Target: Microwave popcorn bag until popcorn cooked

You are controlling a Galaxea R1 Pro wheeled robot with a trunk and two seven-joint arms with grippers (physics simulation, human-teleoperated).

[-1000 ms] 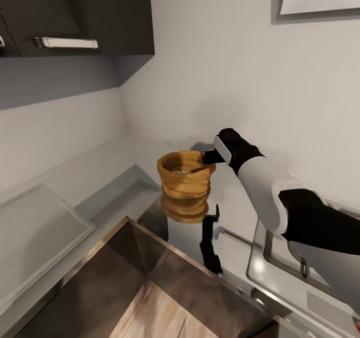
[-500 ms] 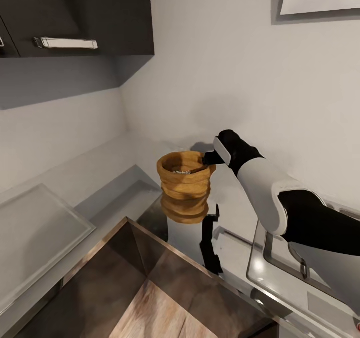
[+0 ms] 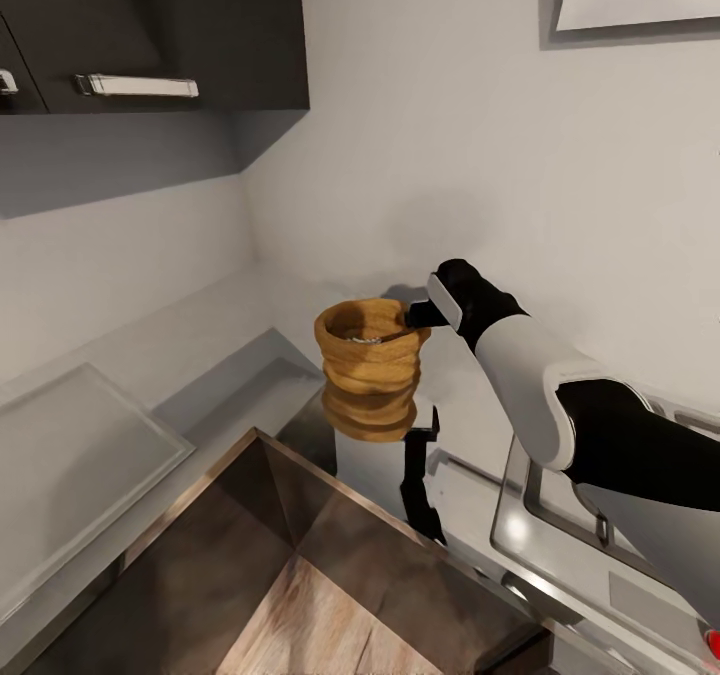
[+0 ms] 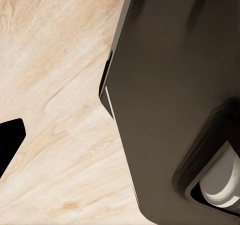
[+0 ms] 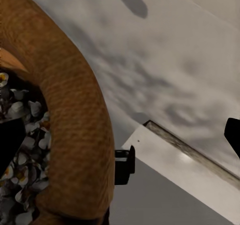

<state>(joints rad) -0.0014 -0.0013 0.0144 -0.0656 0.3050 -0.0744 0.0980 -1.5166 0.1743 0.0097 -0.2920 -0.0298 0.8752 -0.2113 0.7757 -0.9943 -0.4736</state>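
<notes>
The tan-brown popcorn bag [image 3: 370,360] stands on the grey reflective countertop [image 3: 230,335] near the wall corner, its mirror image directly beneath it. My right gripper [image 3: 412,320] is open and straddles the bag's rolled rim [image 5: 75,110]. One fingertip [image 5: 11,145] is inside over pale popcorn pieces and the other [image 5: 233,133] is well outside. My left gripper [image 4: 120,135] hangs low over a wooden floor beside a dark panel. Its black fingertip [image 4: 10,140] sits at the picture's edge. The microwave is out of view.
My right gripper's black reflection shows in the countertop just in front of the bag. Glossy brown cabinet fronts and the wooden floor lie below the countertop. A steel-framed hob [image 3: 560,515] lies under my right forearm. A pale flat panel [image 3: 70,455] is at left, and dark wall cabinets [image 3: 150,35] hang above.
The whole picture has shifted slightly, so the camera moved. The bag and my right gripper keep the same pose relative to each other.
</notes>
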